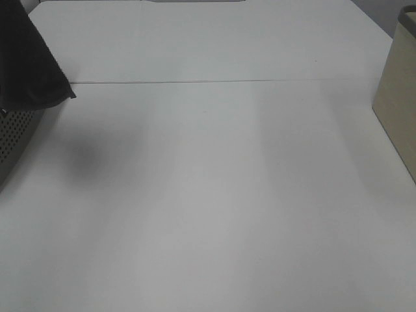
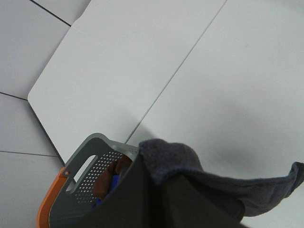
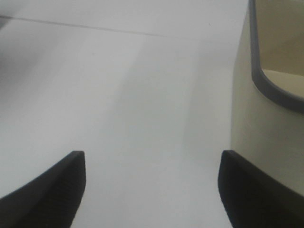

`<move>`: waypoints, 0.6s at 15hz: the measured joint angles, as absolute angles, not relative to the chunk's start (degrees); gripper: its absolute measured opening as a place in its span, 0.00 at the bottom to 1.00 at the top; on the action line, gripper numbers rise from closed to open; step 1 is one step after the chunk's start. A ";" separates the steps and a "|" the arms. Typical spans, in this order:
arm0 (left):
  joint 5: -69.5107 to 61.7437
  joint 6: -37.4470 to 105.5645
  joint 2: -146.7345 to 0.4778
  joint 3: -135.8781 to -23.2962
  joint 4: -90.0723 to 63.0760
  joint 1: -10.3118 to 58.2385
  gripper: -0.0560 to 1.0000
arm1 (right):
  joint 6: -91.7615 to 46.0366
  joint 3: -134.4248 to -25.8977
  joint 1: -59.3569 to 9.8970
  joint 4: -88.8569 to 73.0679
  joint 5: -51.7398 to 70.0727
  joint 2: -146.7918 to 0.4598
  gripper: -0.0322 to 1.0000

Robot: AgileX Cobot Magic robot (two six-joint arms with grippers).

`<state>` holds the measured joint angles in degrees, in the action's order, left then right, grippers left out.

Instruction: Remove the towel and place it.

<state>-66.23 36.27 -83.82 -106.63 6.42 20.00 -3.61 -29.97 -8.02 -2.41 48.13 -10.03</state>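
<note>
Exterior high – worktop [image 1: 208,195]: white, with a thin seam [image 1: 195,82] running across its far half.
Exterior high – towel [image 1: 29,65]: dark cloth at the far left edge. It hangs in front of the upper part of the grey perforated basket [image 1: 13,140].
Exterior high – bin [image 1: 396,110]: beige with a grey rim, standing at the right edge, well apart from the towel.
Exterior high – end effectors: neither can be made out here.
Left wrist – left end effector [image 2: 159,204]: the dark fingers [image 2: 128,199] are pressed together and pinch a fold of the towel [image 2: 213,183]. The rest of the cloth trails off to one side above the worktop.
Left wrist – basket [image 2: 78,190]: just beside the fingers, grey with a slot handle and an orange lower band. Brown and blue items lie inside, too hidden to identify.
Right wrist – right end effector [image 3: 152,190]: the fingers are spread wide with nothing between them, above bare worktop.
Right wrist – bin [image 3: 247,118]: just beside one finger.
</note>
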 joint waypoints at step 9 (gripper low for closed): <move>-66.69 34.84 -84.63 -106.63 -4.24 23.95 0.05 | -74.37 -30.02 -8.02 -71.16 31.51 -54.60 0.73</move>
